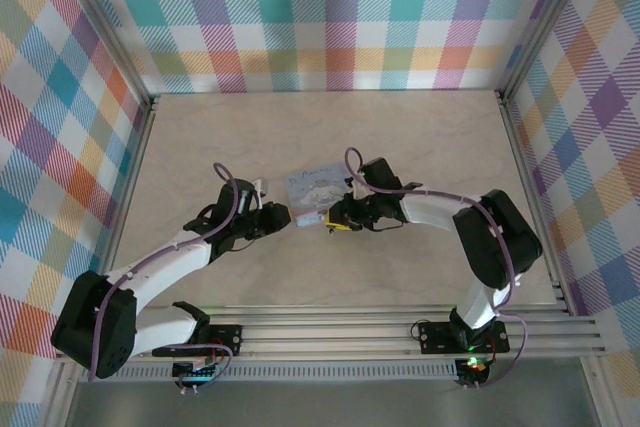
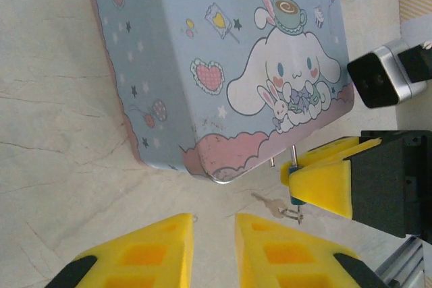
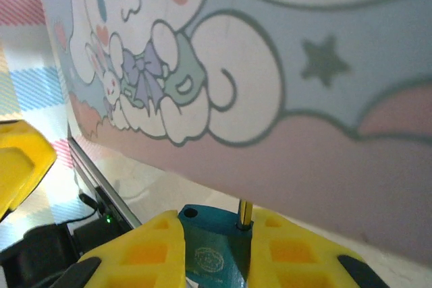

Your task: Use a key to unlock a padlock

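In the right wrist view my right gripper point(image 3: 214, 237) is shut on the small teal padlock point(image 3: 210, 257). One leg of its shackle point(image 3: 246, 212) rises toward the tin, and the other hole in the lock body is empty. From the left wrist view the padlock point(image 2: 294, 170) is pinched between the right gripper's yellow fingers point(image 2: 324, 181). A small silver key point(image 2: 272, 204) with a ring hangs from the padlock just below them. My left gripper point(image 2: 214, 247) is open with a narrow gap and nothing in it, short of the tin's corner. In the top view the left gripper point(image 1: 284, 217) and right gripper point(image 1: 338, 219) face each other.
A pale blue cartoon-printed rectangular tin point(image 2: 223, 65) lies flat just beyond both grippers, also in the top view point(image 1: 315, 190). The beige tabletop point(image 1: 330, 137) stretches behind it to checked walls. An aluminium rail point(image 1: 400, 332) runs along the near edge.
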